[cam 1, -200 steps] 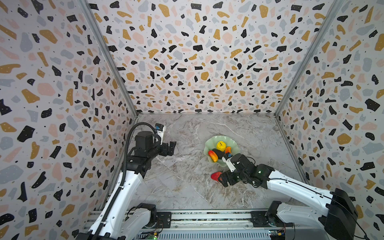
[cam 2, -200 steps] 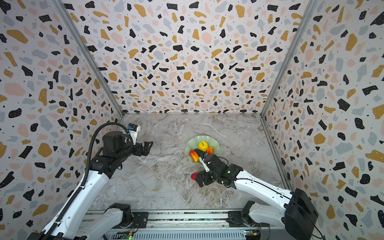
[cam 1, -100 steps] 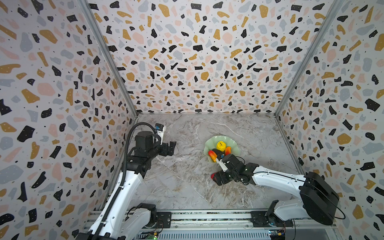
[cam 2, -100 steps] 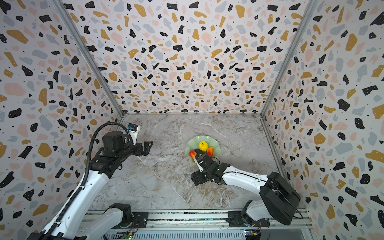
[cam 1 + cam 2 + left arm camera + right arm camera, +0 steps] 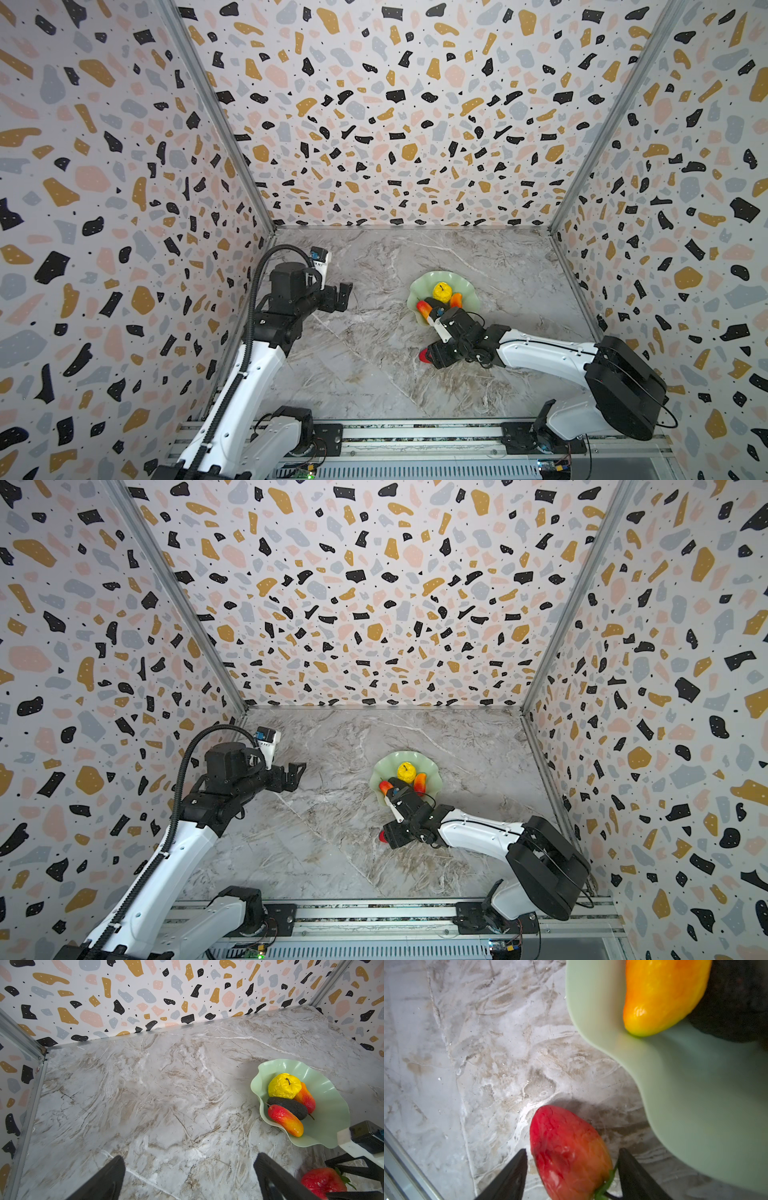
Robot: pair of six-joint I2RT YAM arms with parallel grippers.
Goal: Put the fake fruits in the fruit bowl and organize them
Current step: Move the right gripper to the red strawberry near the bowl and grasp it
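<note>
Terrazzo-print walls (image 5: 395, 104) box in a marble-look tabletop (image 5: 353, 382) on three sides. The fruit bowl (image 5: 469, 299) stands right of the table's middle, well clear of every edge. Four fruits already lie in it, packed toward its left half: a lumpy yellow one (image 5: 283, 1085), a dark avocado-like one (image 5: 288, 1106) and two long red-orange ones (image 5: 284, 1119) (image 5: 305, 1097). Only the strawberry (image 5: 562, 1138) is outside, resting on the table just in front of the bowl's front rim, near it but not touching. The right gripper (image 5: 572, 1152) straddles it. A finger stands on each side of the berry's width, its long axis runs out from between them with the tip pointing away and the green leaves back toward the wrist. A sliver of table shows beside one finger, so I judge the jaws apart and not yet pinching. The left gripper (image 5: 190, 1158) hangs wide open and empty near the left edge, much farther off. The carry looks short: up, over the wavy rim toward the back wall, and down on the bowl's bare right side.
</note>
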